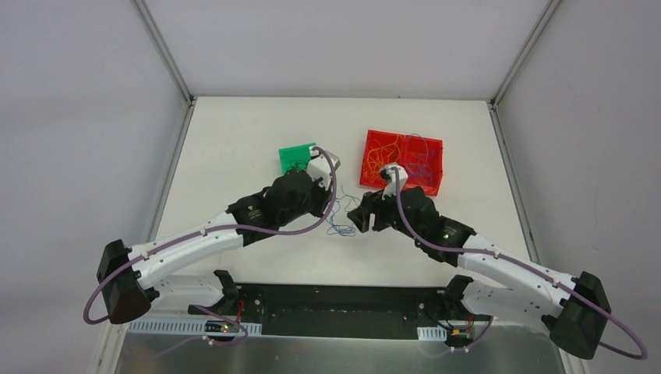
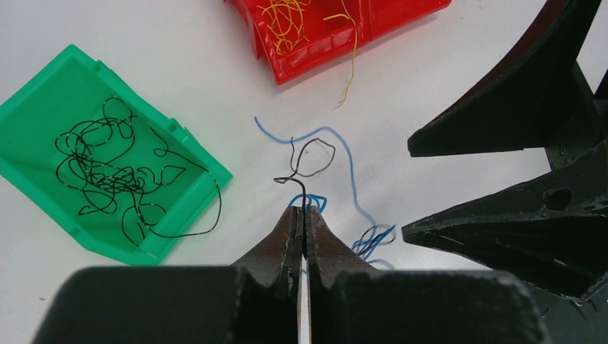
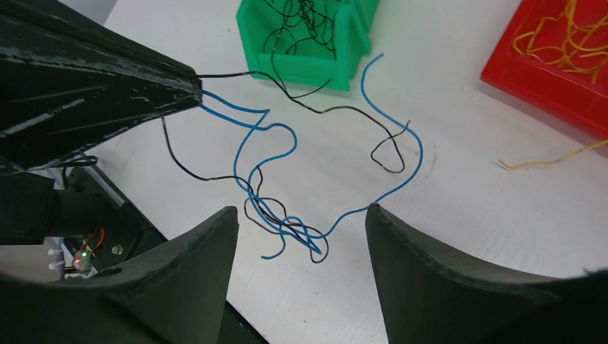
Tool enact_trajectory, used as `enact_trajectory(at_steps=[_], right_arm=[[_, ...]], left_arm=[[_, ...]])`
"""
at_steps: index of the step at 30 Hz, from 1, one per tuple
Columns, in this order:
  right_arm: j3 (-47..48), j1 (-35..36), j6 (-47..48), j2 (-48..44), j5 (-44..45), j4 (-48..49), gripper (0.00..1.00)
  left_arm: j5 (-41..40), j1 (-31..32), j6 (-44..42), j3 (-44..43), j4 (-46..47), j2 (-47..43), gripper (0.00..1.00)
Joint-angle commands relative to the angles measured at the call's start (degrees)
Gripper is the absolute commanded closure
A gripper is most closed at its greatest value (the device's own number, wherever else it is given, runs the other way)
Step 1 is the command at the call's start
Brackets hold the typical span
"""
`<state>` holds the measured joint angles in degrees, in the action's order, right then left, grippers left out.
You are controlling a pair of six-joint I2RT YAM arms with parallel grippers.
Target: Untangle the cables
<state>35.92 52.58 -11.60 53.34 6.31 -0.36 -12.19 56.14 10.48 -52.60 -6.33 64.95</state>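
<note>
Left gripper clamped on black and blue cables; tangle hangs in the air between the arms. Right gripper spread wide over the tangle, holding nothing. From the left tips: green bin with black wires at 10 o'clock, red bin with orange wires at 12. Right fingers crowd 3 o'clock.

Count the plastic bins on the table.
2. A green bin sits left of centre, holding black wires; a red bin sits right of it, holding orange-yellow wires.
</note>
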Motion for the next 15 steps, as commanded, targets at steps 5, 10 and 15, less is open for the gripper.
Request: enact_trajectory(at_steps=[5,10,15], right_arm=[[0.7,0.7,1.4,4.5,-12.8,9.8,0.47],[0.2,1.5,2.2,3.7,-11.3,10.1,0.51],[0.4,2.5,3.1,4.1,-10.5,10.3,0.52]], left_arm=[[6.9,-0.5,-1.6,3.9,6.1,-5.4,1.0],[11.6,-0.6,-1.1,3.8,6.1,-4.8,1.0],[15.1,-0.6,-0.8,3.2,6.1,-3.7,1.0]])
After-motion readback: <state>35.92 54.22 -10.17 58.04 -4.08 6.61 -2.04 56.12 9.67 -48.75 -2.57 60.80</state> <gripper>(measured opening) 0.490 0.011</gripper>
